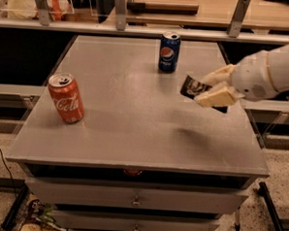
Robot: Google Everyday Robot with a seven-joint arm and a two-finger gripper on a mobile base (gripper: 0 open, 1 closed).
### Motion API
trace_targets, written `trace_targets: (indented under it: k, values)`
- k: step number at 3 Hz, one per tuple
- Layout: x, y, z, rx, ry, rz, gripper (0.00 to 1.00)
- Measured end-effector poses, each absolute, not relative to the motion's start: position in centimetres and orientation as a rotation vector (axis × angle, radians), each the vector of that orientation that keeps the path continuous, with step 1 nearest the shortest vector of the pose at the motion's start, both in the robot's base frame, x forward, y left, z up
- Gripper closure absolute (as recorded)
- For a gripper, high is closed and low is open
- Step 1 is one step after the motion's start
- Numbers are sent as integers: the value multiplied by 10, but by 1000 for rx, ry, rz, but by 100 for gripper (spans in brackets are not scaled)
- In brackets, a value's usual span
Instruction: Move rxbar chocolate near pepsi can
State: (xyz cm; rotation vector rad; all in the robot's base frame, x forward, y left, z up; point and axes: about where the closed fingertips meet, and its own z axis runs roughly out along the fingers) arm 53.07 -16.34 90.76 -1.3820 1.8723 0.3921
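- The cream two-finger tool (210, 90), on a white arm reaching in from the right, is clamped on the flat, dark-wrapped rxbar chocolate (191, 86), holding it tilted in the air over the right part of the grey metal desk (134, 122).
- The dark blue pepsi can (169, 52) stands upright near the bar, toward the desk's far edge, not touching it.
- A red Coca-Cola can (66, 98) stands well apart on the left.

Two cans stand on the one worktop (134, 131): one pepsi can (169, 52) and, well to its left, one red Coca-Cola can (66, 98). One rxbar chocolate (189, 86) is pinched in the one claw (202, 91), near the pepsi can's right.
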Motion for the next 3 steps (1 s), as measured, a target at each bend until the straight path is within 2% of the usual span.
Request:
trace_targets:
  k: [3]
  values:
    - [659,-111,892,-1415,1798,445,100]
